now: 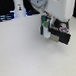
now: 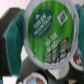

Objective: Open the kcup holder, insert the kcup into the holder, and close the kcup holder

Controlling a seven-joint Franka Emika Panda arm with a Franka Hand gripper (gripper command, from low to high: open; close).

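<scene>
One kcup, green lid up, clamped between end effector fingers, hovering above kcup holder; reddish-lidded pods at 4 o'clock below.

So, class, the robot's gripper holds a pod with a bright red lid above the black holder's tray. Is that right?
Not quite. The lid is green, not red: the wrist view shows the kcup with a green and white lid, close to the camera. The rest stands: in the exterior view the gripper is at the black kcup holder, and reddish-lidded pods sit below.
</scene>
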